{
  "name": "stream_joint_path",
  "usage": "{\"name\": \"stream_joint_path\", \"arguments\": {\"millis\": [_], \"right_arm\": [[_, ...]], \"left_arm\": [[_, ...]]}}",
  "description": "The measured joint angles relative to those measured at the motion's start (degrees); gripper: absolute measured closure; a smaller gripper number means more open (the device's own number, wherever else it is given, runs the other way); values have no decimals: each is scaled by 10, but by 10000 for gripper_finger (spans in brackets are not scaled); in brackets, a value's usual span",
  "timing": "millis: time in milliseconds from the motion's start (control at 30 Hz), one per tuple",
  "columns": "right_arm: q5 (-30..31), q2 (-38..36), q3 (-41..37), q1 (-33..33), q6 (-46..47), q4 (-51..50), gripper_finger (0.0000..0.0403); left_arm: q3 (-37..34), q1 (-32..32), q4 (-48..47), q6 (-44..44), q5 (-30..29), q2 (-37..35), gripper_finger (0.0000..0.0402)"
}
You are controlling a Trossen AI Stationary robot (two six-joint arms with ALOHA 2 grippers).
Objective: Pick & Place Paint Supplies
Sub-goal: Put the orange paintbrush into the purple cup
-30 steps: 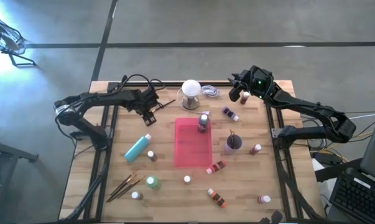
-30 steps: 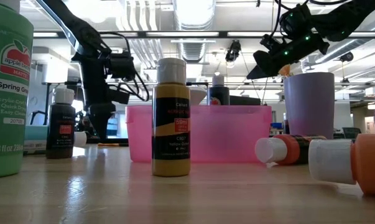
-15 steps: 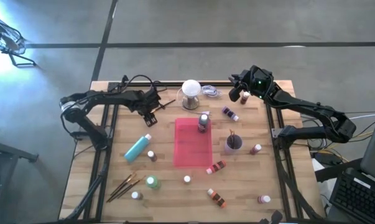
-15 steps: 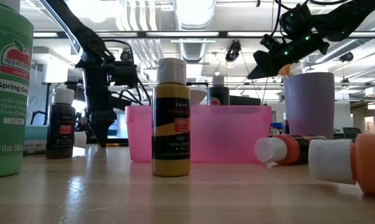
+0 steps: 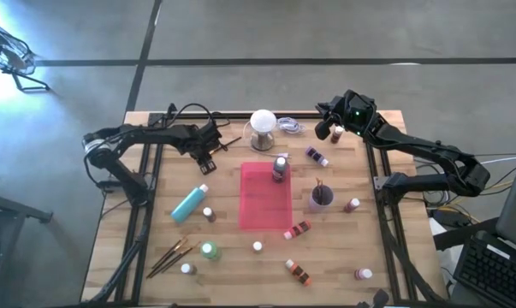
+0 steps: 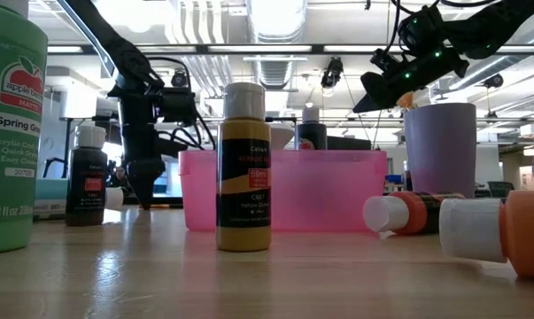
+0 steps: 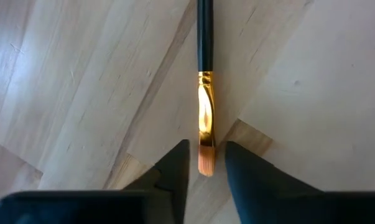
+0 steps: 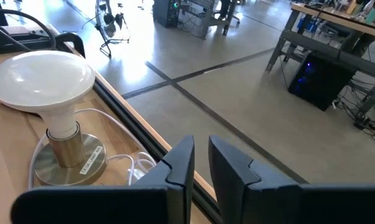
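Observation:
A thin brush with a black handle, gold ferrule and orange bristles (image 7: pixel 205 118) lies flat on the wooden table near its far left. My left gripper (image 7: pixel 206 162) points down over it. Its fingers stand close on either side of the bristle tip (image 7: pixel 206 165), with a small gap on each side. In the high view this gripper (image 5: pixel 208 156) is left of the white ball-topped stand (image 5: pixel 263 128). My right gripper (image 8: pixel 201 155) hangs high over the table's far right corner (image 5: pixel 326 128), fingers almost together and nothing between them. A brown bottle (image 5: pixel 337 133) shows beside it.
The flat pink tray (image 5: pixel 266 205) lies mid-table with a dark bottle (image 5: pixel 280 168) at its far end. A teal bottle (image 5: pixel 189 204), a purple cup (image 5: pixel 320 198), three brushes (image 5: pixel 174 254) and several small bottles lie scattered over the near half.
My left gripper has sunk a little toward the table, over the brush. My right arm has kept still.

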Motion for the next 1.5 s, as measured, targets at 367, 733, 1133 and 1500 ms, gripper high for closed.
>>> {"name": "stream_joint_path", "arguments": {"millis": [367, 733, 1133, 1500], "right_arm": [[0, 0, 0, 0, 0, 0, 331], [0, 0, 0, 0, 0, 0, 308], [-1, 0, 0, 0, -5, 1, 295], [-201, 0, 32, 92, -217, 42, 323]], "left_arm": [[-1, 1, -6, 5, -14, 0, 392], [2, 2, -76, -19, -12, -65, 399], [30, 0, -97, -149, 126, -184, 398], [82, -1, -92, -310, 276, -242, 398]]}}
